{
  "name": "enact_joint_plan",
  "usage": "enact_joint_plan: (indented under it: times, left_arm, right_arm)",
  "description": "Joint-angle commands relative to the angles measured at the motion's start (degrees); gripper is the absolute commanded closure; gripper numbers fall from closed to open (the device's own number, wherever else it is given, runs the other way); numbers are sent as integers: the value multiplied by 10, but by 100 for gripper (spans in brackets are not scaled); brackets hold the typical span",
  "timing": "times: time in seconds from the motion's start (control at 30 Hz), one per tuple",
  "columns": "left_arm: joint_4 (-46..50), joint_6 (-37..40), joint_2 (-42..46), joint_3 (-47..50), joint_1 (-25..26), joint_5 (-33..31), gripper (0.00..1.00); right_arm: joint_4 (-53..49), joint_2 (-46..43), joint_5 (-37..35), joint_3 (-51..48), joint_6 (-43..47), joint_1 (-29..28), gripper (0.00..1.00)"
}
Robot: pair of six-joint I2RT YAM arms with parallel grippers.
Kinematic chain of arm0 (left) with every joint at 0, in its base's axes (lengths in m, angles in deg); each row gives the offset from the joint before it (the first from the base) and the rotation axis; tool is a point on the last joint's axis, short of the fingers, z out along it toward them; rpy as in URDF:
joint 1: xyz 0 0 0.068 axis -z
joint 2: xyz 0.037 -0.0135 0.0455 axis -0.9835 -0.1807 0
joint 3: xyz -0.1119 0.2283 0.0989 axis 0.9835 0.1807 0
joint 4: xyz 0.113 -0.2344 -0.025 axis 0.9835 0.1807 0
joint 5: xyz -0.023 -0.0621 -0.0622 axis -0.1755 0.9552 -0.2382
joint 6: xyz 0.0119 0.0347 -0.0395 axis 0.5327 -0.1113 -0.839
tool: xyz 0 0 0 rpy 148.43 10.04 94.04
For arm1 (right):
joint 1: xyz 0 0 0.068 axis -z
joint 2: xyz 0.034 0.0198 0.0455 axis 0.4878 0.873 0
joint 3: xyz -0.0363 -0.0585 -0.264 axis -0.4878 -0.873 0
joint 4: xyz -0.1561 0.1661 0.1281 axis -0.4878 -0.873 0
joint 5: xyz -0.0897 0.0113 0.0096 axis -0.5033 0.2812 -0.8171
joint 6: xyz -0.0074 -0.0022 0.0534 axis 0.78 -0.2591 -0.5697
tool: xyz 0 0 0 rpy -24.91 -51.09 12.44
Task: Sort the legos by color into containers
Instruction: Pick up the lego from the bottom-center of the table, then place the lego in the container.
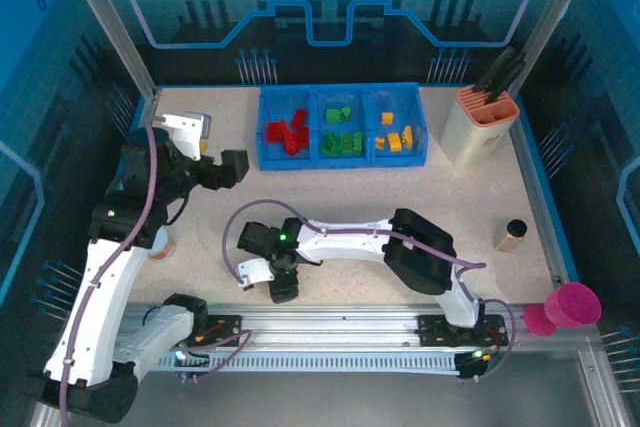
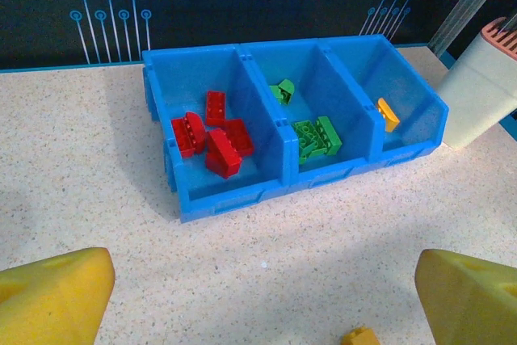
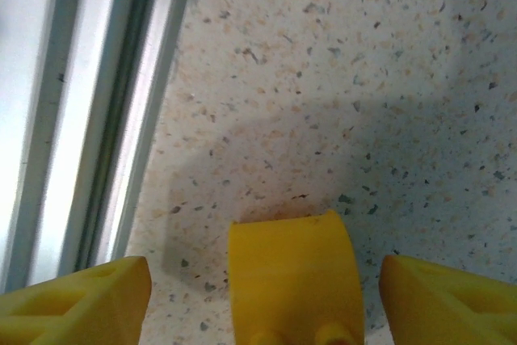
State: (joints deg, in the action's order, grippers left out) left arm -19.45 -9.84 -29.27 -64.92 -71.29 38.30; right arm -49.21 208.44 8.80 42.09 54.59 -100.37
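Right jaws stand partly apart low over the bench [image 3: 363,78], beside the aluminium rail [image 3: 105,119] at its near edge; a yellow lego [image 3: 292,272] sits between them, a gap showing on each side. Left jaws stand wide, a small yellow-orange lego [image 2: 359,335] on the bench between them. Beyond, the blue tray [image 2: 242,195] holds red legos [image 2: 214,139] in its left compartment, green legos [image 2: 317,136] in the middle, orange-yellow legos [image 1: 397,137] in the right

Left arm [image 1: 110,247] reaching forward, left pincer [image 2: 265,296] spread wide, right arm [image 1: 350,239] bent leftward, right pincer [image 3: 265,292] parted, downward.
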Motion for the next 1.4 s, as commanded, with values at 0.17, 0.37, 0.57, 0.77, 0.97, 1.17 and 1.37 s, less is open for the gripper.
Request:
enact_joint_plan:
  times: [0.17,0.37,0.57,0.77,0.97,1.17,1.37]
  left_arm:
    - [-22,6,-1,12,-7,15,3]
    - [-14,18,-10,-4,-8,1,3]
    - [-11,25,-32,-13,-7,-9,3]
    - [-6,26,-63,-29,-8,-9,3]
    - [1,26,-98,-55,-8,-11,3]
    - [3,21,-123,-70,-9,-9,3]
    - [7,20,-138,-84,-11,-6,3]
  right_arm:
    - [46,2,-79,-32,1,3,68]
    - [-59,-136,-80,2,-52,89,78]
    - [-92,-291,-97,-20,-131,320,78]
    - [-20,-294,-99,-39,-178,508,77]
    - [22,-160,-131,55,-201,567,78]
    - [5,21,-141,240,-201,589,76]
    - [-35,168,-155,398,-191,599,74]
